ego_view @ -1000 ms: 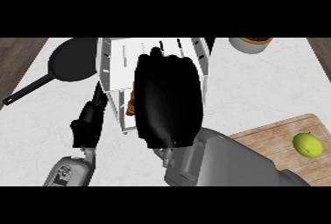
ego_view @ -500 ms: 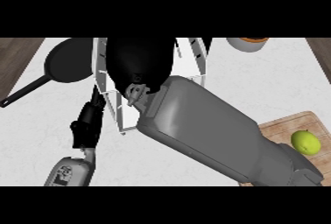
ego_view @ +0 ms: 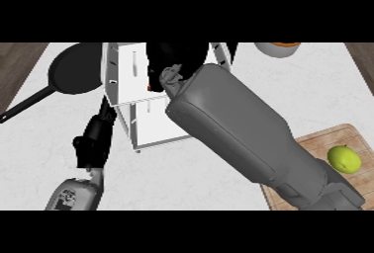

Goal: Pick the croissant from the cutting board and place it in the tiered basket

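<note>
Forearm [ego_view: 248, 143] of the right arm crosses the frame from lower right to upper centre, and the right hand [ego_view: 171, 59] sits over the white tiered basket [ego_view: 120, 74] at the top of the frame. The hand is mostly a dark mass against the basket; whether its fingers are curled or spread I cannot tell. A small orange-brown sliver [ego_view: 150, 89] shows just below the hand, at the basket's upper tier; it may be the croissant, but too little of it is visible to be sure. No croissant lies on the part of the cutting board [ego_view: 321, 143] that shows at the lower right, where only a lime [ego_view: 344, 158] rests.

The left hand [ego_view: 93, 141] hangs with fingers relaxed and straight at the left of the basket, close to its lower tier.

A black frying pan [ego_view: 73, 69] lies at the upper left, its rim near the basket's side, and a bowl [ego_view: 277, 48] shows partly at the top right.

The placing looks nearly done. The risk I see is the release: let go near the tier's edge, the pastry could roll off onto the counter. Drawing the bulky forearm back could also catch the wire frame and shift or tip the basket toward the pan
</note>
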Robot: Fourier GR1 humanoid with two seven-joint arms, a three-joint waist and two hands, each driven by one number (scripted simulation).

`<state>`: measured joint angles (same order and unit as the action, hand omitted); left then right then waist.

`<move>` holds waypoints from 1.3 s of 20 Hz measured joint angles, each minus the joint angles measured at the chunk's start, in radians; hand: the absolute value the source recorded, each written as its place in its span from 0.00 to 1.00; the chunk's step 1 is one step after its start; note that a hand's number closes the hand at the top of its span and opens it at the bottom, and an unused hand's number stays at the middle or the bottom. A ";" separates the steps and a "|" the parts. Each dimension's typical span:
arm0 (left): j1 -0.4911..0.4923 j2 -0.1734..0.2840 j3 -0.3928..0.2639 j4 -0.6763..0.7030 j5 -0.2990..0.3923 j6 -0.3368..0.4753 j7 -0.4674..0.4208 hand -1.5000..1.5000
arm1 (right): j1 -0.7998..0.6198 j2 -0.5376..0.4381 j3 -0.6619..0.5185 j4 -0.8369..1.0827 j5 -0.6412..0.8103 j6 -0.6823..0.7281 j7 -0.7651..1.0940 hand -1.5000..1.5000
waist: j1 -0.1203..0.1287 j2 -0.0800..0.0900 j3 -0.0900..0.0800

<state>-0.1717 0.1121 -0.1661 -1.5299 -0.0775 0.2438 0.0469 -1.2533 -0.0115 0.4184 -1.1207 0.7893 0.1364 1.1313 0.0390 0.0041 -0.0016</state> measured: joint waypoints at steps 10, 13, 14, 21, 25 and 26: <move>0.011 -0.001 0.016 -0.002 -0.002 0.007 0.003 0.50 | 0.039 0.002 -0.109 -0.048 -0.015 -0.260 -0.027 0.00 | -0.020 -0.005 0.001; 0.026 0.001 0.025 -0.006 -0.003 0.014 -0.001 0.50 | 0.068 -0.008 -0.164 -0.090 0.036 -0.301 -0.019 0.00 | -0.037 -0.010 0.001; 0.035 0.002 0.026 -0.013 -0.006 0.019 0.002 0.50 | 0.091 -0.014 -0.180 -0.117 0.047 -0.310 -0.015 0.00 | -0.044 -0.012 0.002; 0.074 0.018 0.048 -0.033 0.003 0.018 -0.008 0.50 | 0.308 -0.031 -0.299 -0.392 0.079 -0.357 -0.006 0.00 | -0.086 -0.023 0.003; 0.090 0.025 0.062 -0.047 0.013 0.015 -0.002 0.50 | 0.508 -0.062 -0.342 -0.633 0.034 -0.342 -0.022 0.00 | -0.108 -0.027 0.004; 0.089 0.026 0.066 -0.045 0.014 0.014 -0.007 0.50 | 0.568 -0.074 -0.351 -0.694 0.017 -0.337 -0.030 0.00 | -0.110 -0.026 0.004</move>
<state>-0.0823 0.1384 -0.1005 -1.5746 -0.0637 0.2579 0.0396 -0.6849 -0.0857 0.0670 -1.8143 0.8061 -0.2008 1.1009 -0.0710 -0.0222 0.0023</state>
